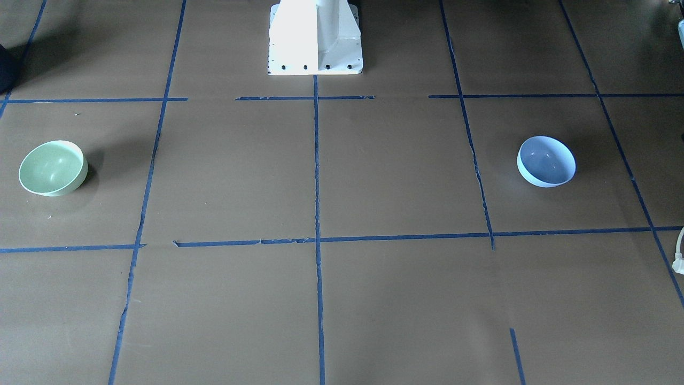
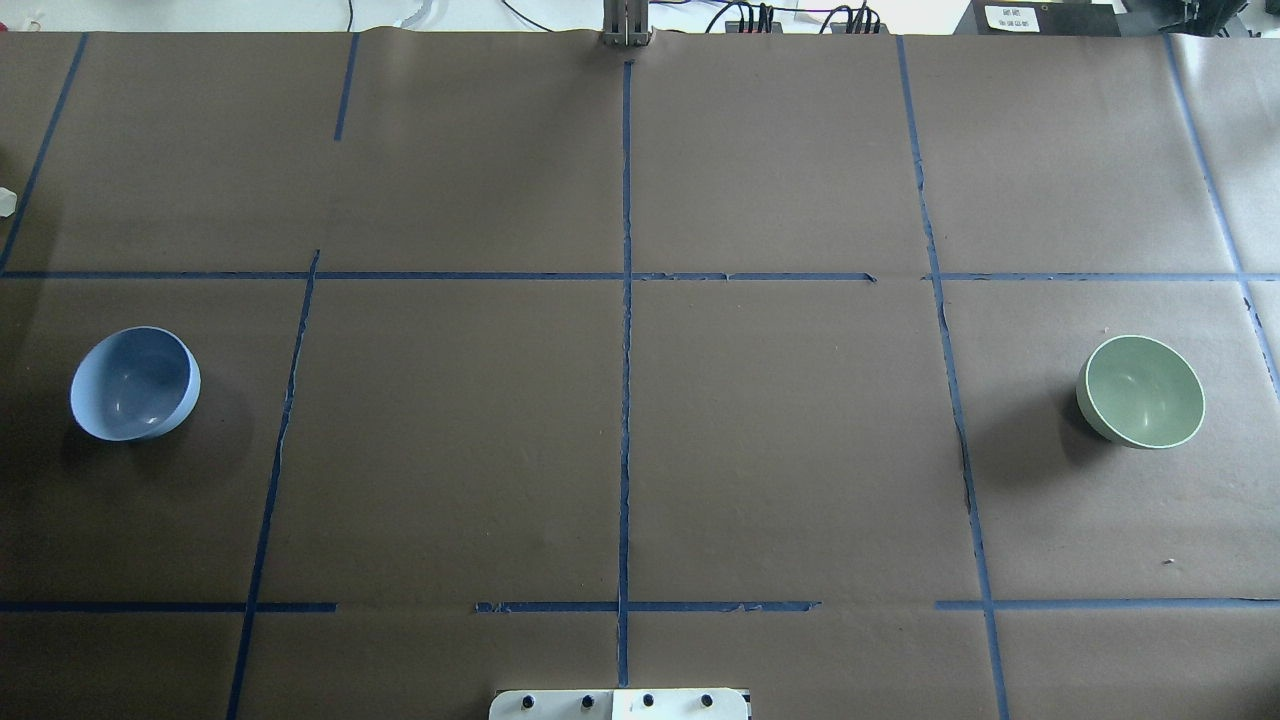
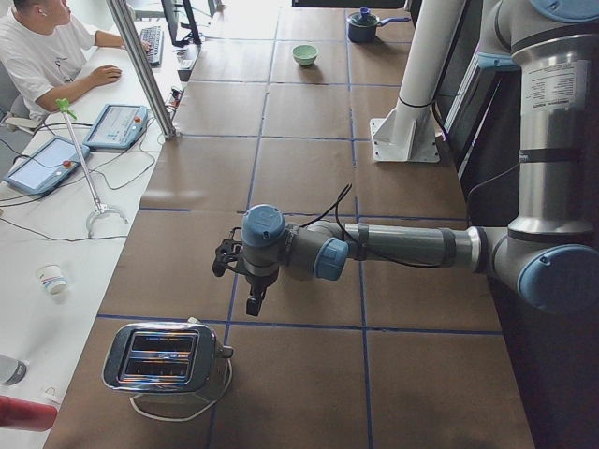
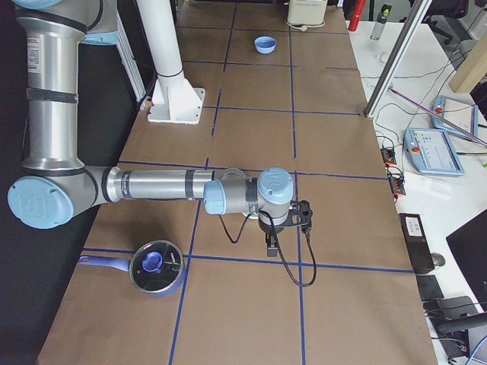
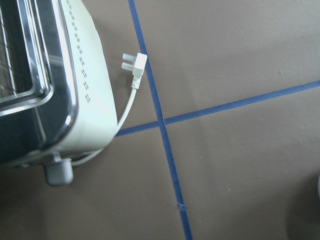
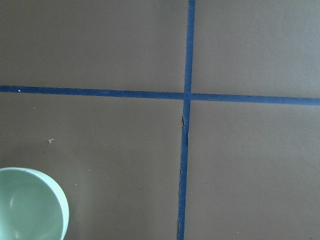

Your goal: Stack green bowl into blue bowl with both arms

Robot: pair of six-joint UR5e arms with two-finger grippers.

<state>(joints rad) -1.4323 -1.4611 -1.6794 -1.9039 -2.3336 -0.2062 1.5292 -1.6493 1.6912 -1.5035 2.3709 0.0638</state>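
The green bowl point(image 2: 1143, 391) stands upright and alone on the table's right side; it also shows in the front view point(image 1: 52, 168), far off in the left side view point(image 3: 305, 54), and at the right wrist view's bottom left corner point(image 6: 27, 206). The blue bowl point(image 2: 134, 384) stands upright on the left side, also in the front view point(image 1: 546, 161) and the right side view point(image 4: 265, 44). My left gripper point(image 3: 226, 258) and right gripper point(image 4: 270, 235) show only in the side views, each hovering above the table near its own end. I cannot tell whether they are open or shut.
A chrome toaster point(image 3: 164, 360) with a white cord and plug point(image 5: 134, 65) stands at the table's left end. A pot with a glass lid point(image 4: 154, 268) stands at the right end. The white pedestal base point(image 1: 315, 40) is mid-table on the robot's side. An operator point(image 3: 42, 51) sits beyond.
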